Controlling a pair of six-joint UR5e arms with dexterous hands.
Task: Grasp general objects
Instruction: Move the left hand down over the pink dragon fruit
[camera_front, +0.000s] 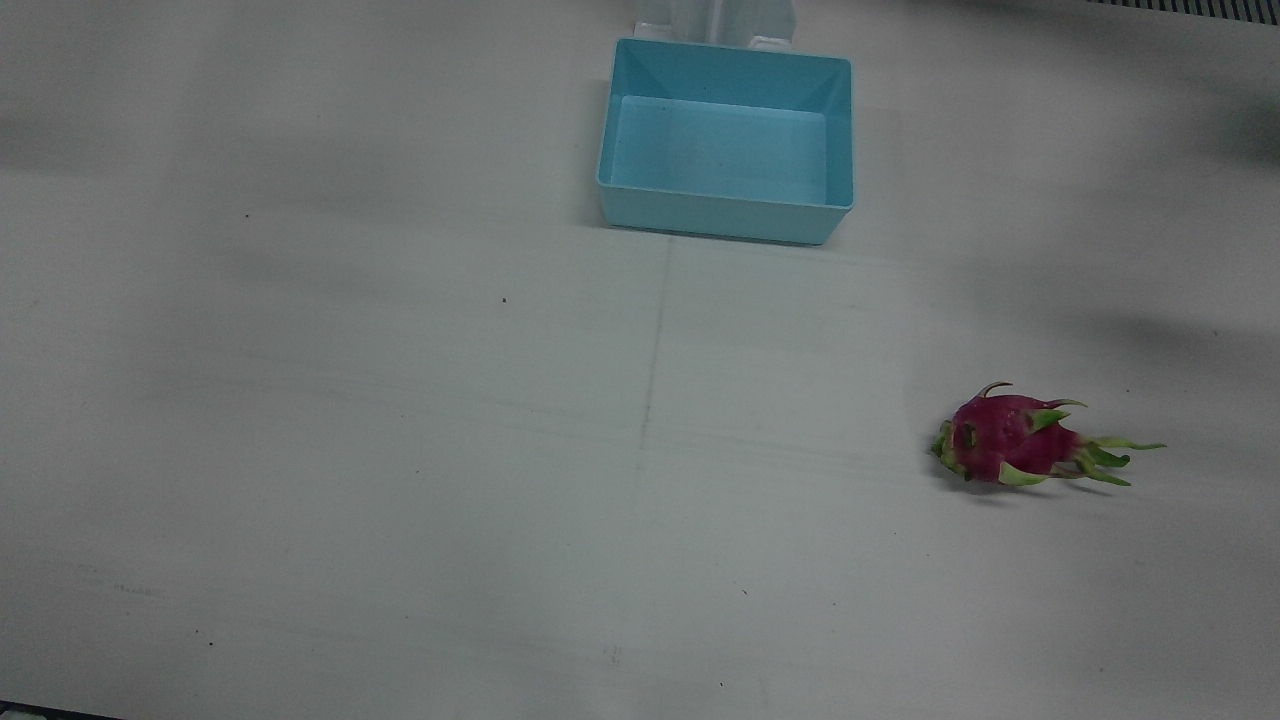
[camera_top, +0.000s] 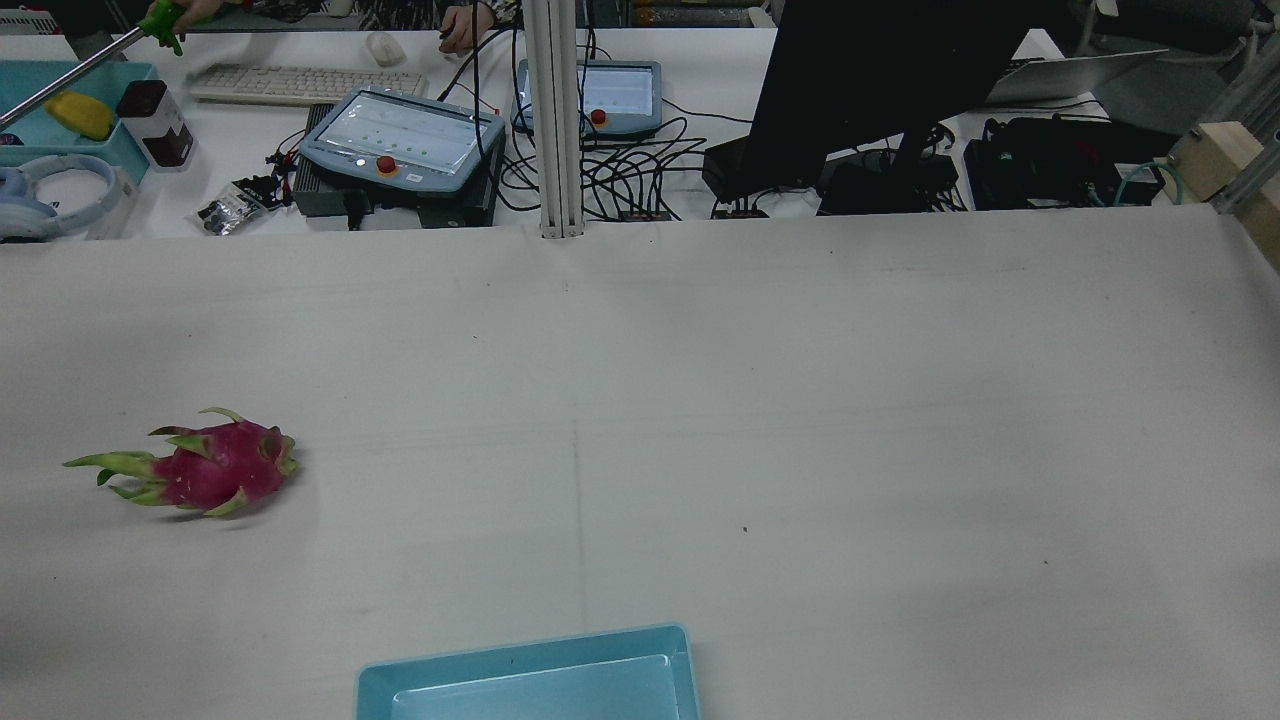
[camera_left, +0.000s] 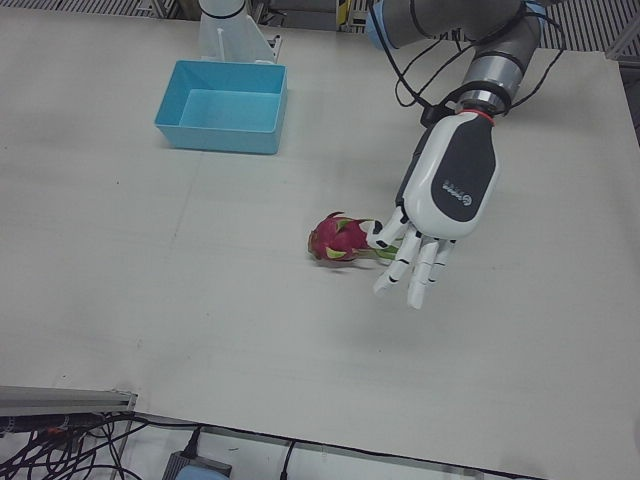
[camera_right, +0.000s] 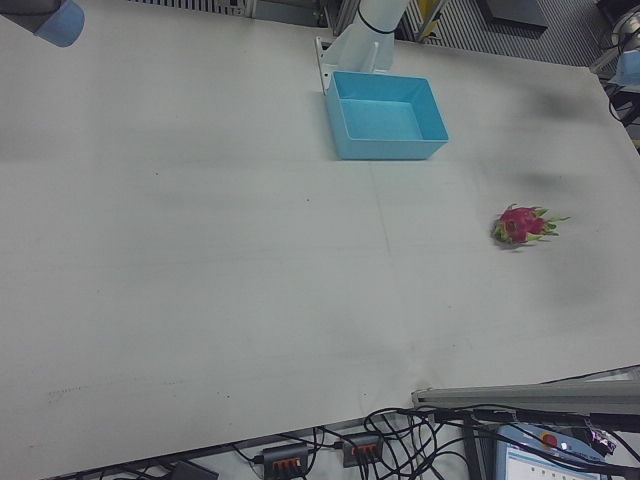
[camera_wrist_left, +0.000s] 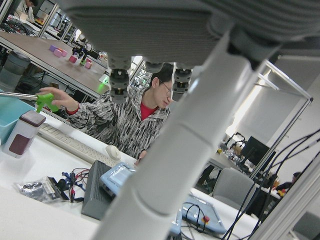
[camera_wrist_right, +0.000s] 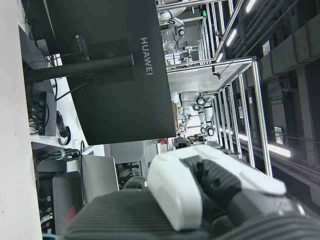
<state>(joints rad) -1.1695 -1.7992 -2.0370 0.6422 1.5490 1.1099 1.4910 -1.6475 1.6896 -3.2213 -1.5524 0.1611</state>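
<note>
Dragon fruit (camera_left: 338, 238) lay on its side on the white table (camera_left: 200, 300), on the robot's left half. Left hand (camera_left: 440, 195) hung above and just beside its leafy end, fingers (camera_left: 415, 270) spread, holding nothing. Farther back sat the blue bin (camera_left: 222, 105). Right hand (camera_wrist_right: 200, 195): state unclear.

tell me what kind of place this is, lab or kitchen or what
Most likely a robotics lab: a white many-fingered left robot hand hangs over a bare white table, two grey teach pendants with red stop buttons sit behind it amid tangled black cables, and more white robots stand in racks beyond.
</note>
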